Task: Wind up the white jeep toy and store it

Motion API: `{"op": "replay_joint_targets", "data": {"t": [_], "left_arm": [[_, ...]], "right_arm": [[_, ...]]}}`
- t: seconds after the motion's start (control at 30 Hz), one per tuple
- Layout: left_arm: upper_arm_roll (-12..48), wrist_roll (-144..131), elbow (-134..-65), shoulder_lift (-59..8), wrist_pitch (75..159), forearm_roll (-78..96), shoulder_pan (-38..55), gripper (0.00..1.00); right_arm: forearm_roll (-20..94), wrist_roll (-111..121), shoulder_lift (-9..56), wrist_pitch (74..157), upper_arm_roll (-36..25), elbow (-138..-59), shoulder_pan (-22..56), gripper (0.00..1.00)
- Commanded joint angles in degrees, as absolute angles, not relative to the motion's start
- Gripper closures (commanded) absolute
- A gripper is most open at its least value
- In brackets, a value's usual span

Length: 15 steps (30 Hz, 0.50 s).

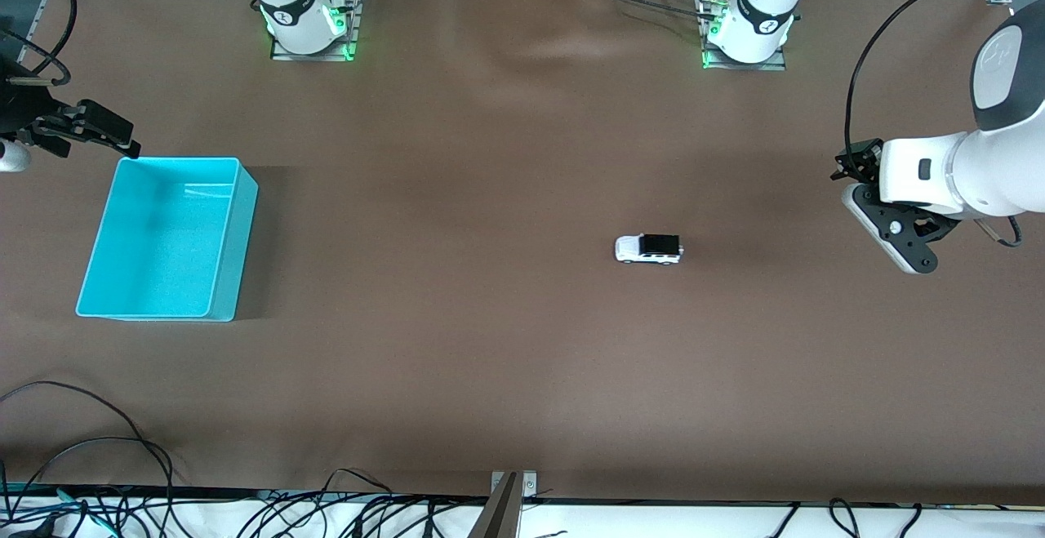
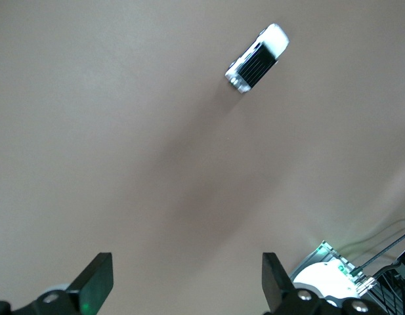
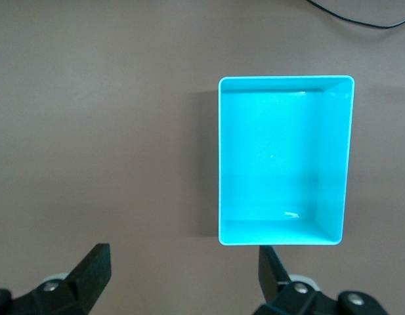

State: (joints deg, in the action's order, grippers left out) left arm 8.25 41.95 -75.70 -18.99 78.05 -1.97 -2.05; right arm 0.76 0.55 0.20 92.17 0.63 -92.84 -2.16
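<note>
- Brown desk (image 1: 522, 358) carried everything.
- The cyan bin (image 1: 167, 236) sat empty at the right arm's end.
- Right claw (image 3: 182, 275) hung spread, waiting over the desk near that bin; left claw (image 2: 186, 282) hung spread over the left arm's end.
- The white jeep toy (image 1: 648, 249) stood untouched mid-desk, long axis running between the arms' ends, bonnet toward the bin. Judged: nothing begun; next, a claw must descend and pinch it.

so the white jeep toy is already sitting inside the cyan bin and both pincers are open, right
Not quite. The front view shows the white jeep toy out on the table, far from the cyan bin, which is empty. Both the left pincer and right pincer are open.
</note>
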Motion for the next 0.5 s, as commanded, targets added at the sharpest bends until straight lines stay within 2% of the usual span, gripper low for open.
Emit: {"op": "replay_joint_targets", "data": {"t": [0.0, 0.47], "left_arm": [[7.3, 40.5, -76.3, -17.3, 77.2, -1.2, -1.3, 0.00], [6.1, 26.5, -81.4, -10.6, 79.0, -1.8, 2.1, 0.00]], "right_arm": [[-0.1, 0.6, -1.0, 91.7, 0.8, -93.5, -2.3, 0.00], [-0.1, 0.7, -1.0, 91.7, 0.8, -93.5, -2.3, 0.00]]}}
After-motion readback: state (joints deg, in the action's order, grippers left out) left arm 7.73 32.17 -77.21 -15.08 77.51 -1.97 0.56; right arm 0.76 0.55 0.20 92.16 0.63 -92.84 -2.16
